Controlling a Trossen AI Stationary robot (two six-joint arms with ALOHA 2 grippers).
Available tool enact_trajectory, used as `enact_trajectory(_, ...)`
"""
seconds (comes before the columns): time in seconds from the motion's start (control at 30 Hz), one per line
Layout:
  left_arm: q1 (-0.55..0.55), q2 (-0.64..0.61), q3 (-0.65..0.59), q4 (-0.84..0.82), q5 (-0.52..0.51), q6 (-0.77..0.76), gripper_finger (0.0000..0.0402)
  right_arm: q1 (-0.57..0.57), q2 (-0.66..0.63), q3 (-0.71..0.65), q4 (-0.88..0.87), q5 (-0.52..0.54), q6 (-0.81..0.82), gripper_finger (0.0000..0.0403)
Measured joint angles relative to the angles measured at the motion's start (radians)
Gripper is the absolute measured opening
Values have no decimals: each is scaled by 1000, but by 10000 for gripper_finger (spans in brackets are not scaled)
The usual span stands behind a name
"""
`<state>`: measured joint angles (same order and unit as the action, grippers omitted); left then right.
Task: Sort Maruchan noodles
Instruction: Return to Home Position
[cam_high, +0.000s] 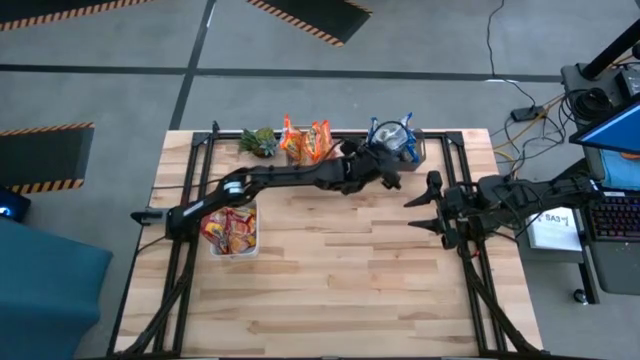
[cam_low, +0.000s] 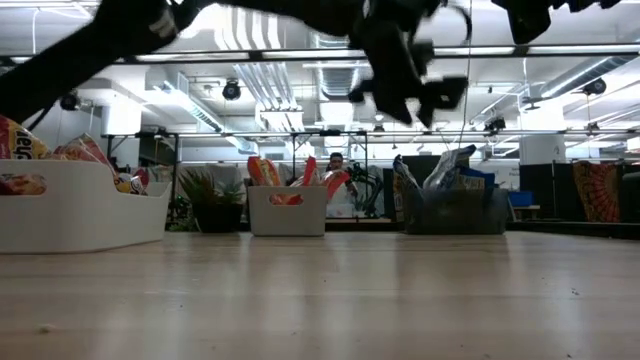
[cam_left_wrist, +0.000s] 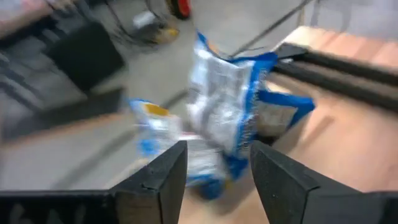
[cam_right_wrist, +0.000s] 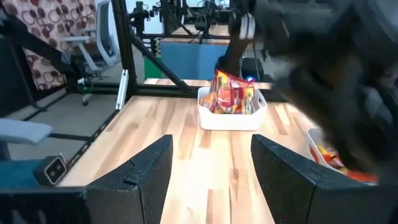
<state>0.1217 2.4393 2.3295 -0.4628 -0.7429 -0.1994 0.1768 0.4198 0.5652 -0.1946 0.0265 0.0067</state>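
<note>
The Maruchan noodles sit in three bins. Blue packets (cam_left_wrist: 227, 106) stand in a dark bin (cam_high: 418, 150) at the far right. Orange ones (cam_high: 306, 140) fill a white bin at the far middle. Red and orange ones (cam_high: 230, 230) lie in a white bin (cam_high: 232, 250) at the left. My left gripper (cam_left_wrist: 214, 174) hovers open just before the dark bin (cam_low: 455, 212), above the table, with nothing between its fingers. My right gripper (cam_high: 412, 214) waits open at the table's right, with nothing between its fingers in the right wrist view (cam_right_wrist: 211, 174).
A small green plant (cam_high: 260, 140) stands at the far edge, left of the orange bin. Bare wooden table (cam_high: 350, 280) spreads over the middle and near side. Black frame rails run along the left and right edges. A person (cam_low: 335, 165) sits far behind the table.
</note>
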Motion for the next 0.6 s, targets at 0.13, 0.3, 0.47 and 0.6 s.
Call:
enact_trajectory(0.13,-67,-70,1,-124,-111,200,148,0,-23,-27,13,0,-45,206)
enact_trajectory(0.3,-128,-118,0,-354,-83,357,120,0,-84,-108,77,0,-122,206)
enact_trajectory(0.47,-139,-182,-1,-602,259,338,80,0,-164,-176,110,0,-165,206)
enact_trajectory(0.6,-141,-204,-48,-632,547,339,49,0,-235,-203,110,0,-175,206)
